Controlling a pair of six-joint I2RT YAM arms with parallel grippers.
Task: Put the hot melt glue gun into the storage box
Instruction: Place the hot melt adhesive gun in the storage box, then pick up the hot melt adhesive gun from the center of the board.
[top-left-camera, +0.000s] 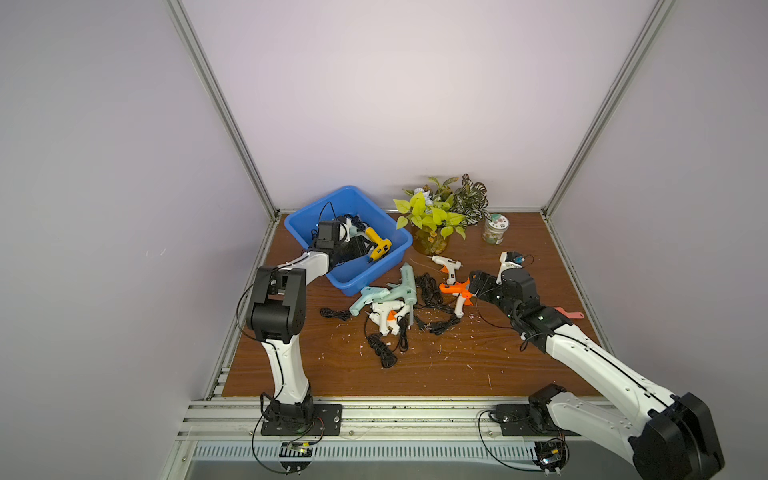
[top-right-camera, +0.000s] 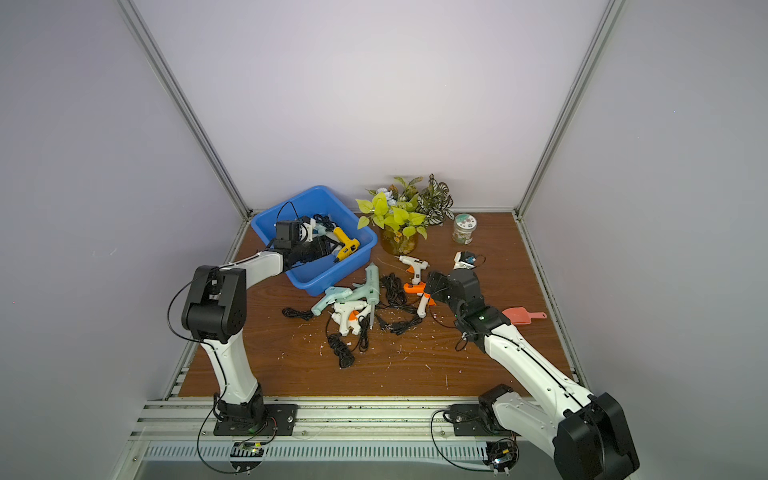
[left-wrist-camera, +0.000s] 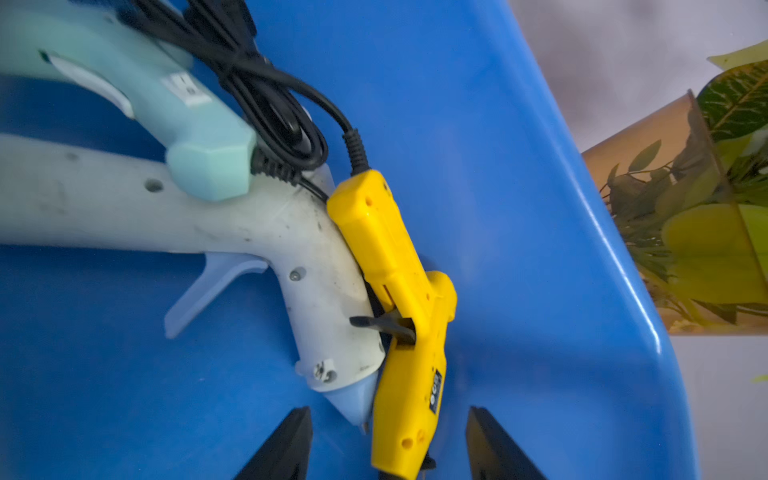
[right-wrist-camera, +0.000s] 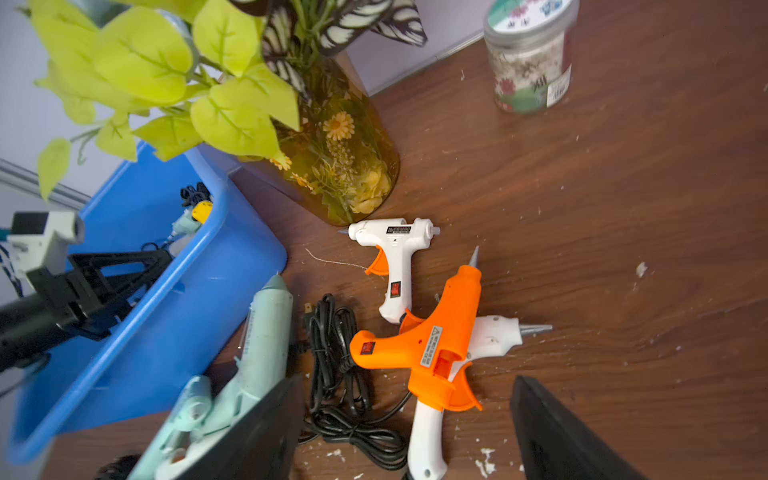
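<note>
The left gripper (left-wrist-camera: 388, 411) is hanging inside the blue storage box (top-left-camera: 370, 272) at the far left corner of the wooden table (top-left-camera: 457, 365). Its jaws are standing apart on either side of a yellow glue gun (left-wrist-camera: 395, 257), which is lying on the box floor against a white glue gun (left-wrist-camera: 249, 224). The right gripper (right-wrist-camera: 407, 380) is hovering, jaws wide apart and empty, over an orange glue gun (right-wrist-camera: 440, 332) that is lying on the table near the box.

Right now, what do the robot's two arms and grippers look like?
Both the left arm and right arm have white link shells, chunky black joint housings and thin black cables looping outside. The left gripper and right gripper end in flat matte-black wedges.
</note>
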